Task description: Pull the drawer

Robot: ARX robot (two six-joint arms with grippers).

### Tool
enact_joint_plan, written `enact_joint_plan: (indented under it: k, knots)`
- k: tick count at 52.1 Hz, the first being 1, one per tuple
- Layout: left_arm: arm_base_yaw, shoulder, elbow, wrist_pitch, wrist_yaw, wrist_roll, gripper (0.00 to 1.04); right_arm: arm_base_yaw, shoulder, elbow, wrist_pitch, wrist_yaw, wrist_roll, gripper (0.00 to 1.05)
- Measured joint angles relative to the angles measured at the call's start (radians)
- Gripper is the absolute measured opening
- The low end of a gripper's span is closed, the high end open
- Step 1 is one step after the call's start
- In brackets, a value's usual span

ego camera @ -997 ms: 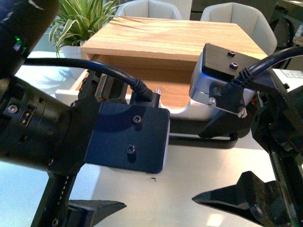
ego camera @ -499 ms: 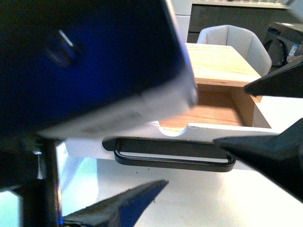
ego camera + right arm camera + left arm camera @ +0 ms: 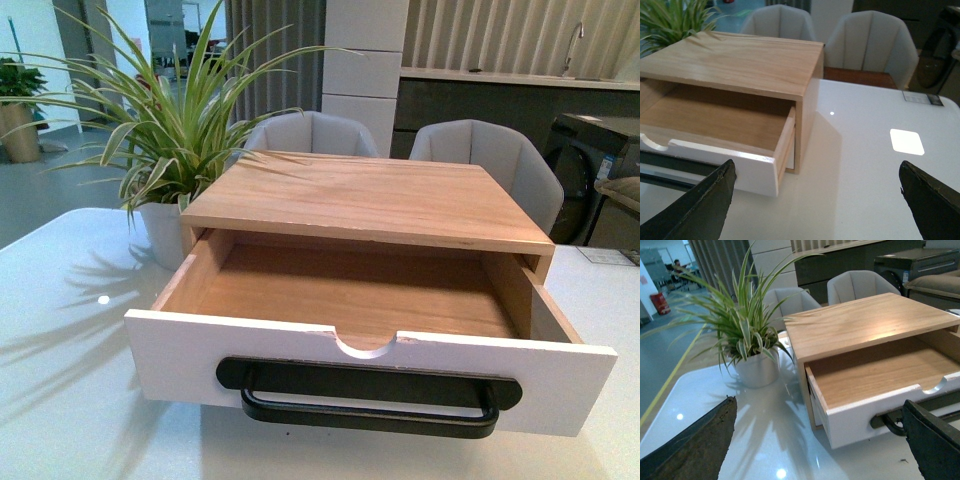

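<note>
Drawer (image 3: 370,370) is sitting pulled out of its wooden box (image 3: 370,195), handle (image 3: 368,412) facing front; L gripper (image 3: 819,405) & R gripper (image 3: 816,165) are hovering spread wide, empty.

Drawer (image 3: 360,310) pulled out of cabinet (image 3: 370,200); plant (image 3: 165,150) left, chairs (image 3: 490,160) behind.

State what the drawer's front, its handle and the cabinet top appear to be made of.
Drawer front: board painted matte white; the notch edge is white too. Handle: smooth black bar, likely metal, possibly plastic; the sheen leaves it open. Cabinet top: light wood or wood veneer, visible grain, satin finish.
</note>
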Motion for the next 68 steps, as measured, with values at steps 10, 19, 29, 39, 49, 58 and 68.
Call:
enact_joint_plan:
  k: [10, 19, 29, 39, 49, 58, 68]
  knots:
    - [0.177, -0.267, -0.069, -0.181, 0.041, -0.196, 0.97, -0.002, -0.258, -0.075, -0.114, 0.100, 0.116, 0.96]
    - [0.150, -0.292, -0.078, -0.211, -0.123, -0.204, 0.84, -0.034, -0.271, -0.089, -0.088, 0.069, 0.117, 0.88]
    - [0.322, -0.344, -0.130, -0.214, -0.002, -0.195, 0.39, -0.063, -0.319, -0.167, -0.061, 0.068, 0.096, 0.44]
    - [0.329, -0.367, -0.161, -0.211, 0.015, -0.194, 0.06, -0.063, -0.347, -0.204, -0.053, 0.070, 0.095, 0.11]
    - [0.329, -0.383, -0.179, -0.210, 0.015, -0.193, 0.03, -0.063, -0.366, -0.226, -0.048, 0.070, 0.092, 0.02]
    - [0.330, -0.413, -0.207, -0.203, 0.015, -0.193, 0.03, -0.063, -0.380, -0.242, -0.045, 0.069, 0.092, 0.02]
    - [0.330, -0.431, -0.224, -0.203, 0.015, -0.193, 0.03, -0.064, -0.423, -0.264, -0.037, 0.068, 0.092, 0.02]
